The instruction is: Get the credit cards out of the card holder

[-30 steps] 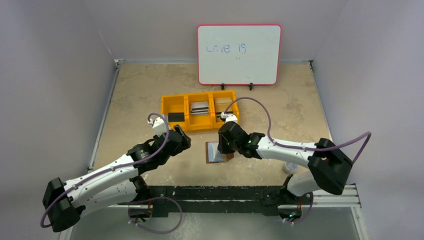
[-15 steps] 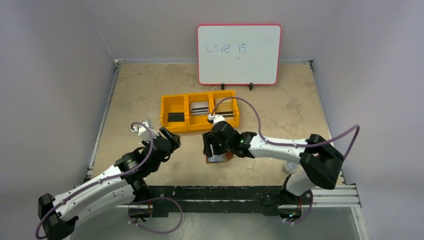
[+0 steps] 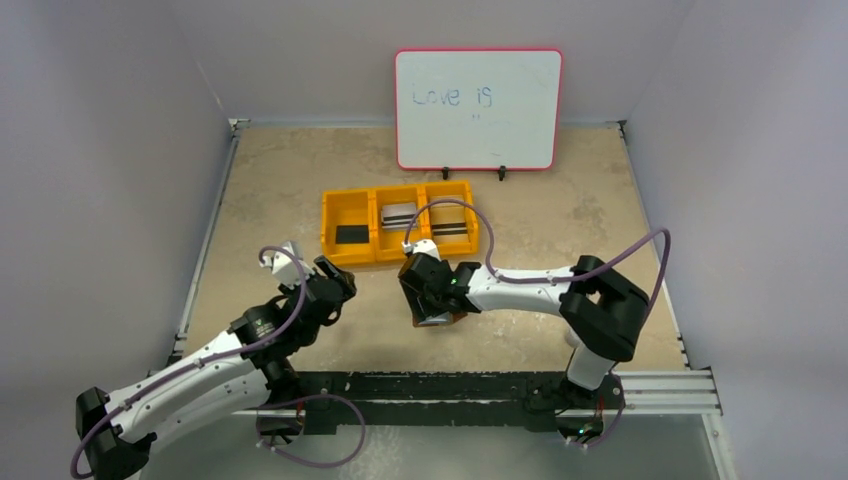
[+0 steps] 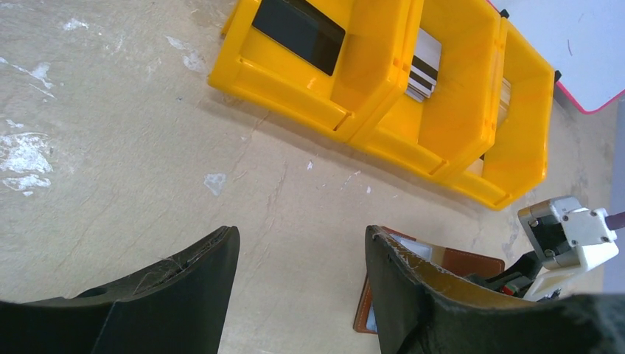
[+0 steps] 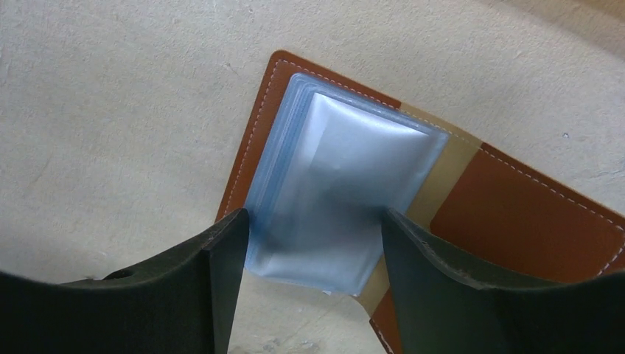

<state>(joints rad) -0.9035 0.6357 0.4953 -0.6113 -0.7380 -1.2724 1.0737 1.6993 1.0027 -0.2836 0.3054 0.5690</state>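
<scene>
The card holder (image 5: 531, 228), a brown leather wallet, lies open on the table with its pale clear sleeves (image 5: 346, 184) fanned upward. My right gripper (image 5: 313, 221) hangs open just above it, a finger on each side of the sleeves' near end. Whether a card sits inside the sleeves I cannot tell. Credit cards lie in the yellow bin (image 3: 400, 252): a black one (image 3: 352, 234) left, striped ones (image 3: 398, 216) in the middle, another (image 3: 452, 226) right. My left gripper (image 4: 302, 236) is open over bare table, left of the card holder (image 4: 472, 259).
A whiteboard (image 3: 478, 108) stands behind the bin at the back. The bin's front wall (image 4: 383, 110) is a short way beyond both grippers. Grey walls close in the table on the left, right and back.
My right gripper has opened and come down closer to the wallet. A striped card now shows in the bin's right compartment. My left arm has drawn back leftward.
</scene>
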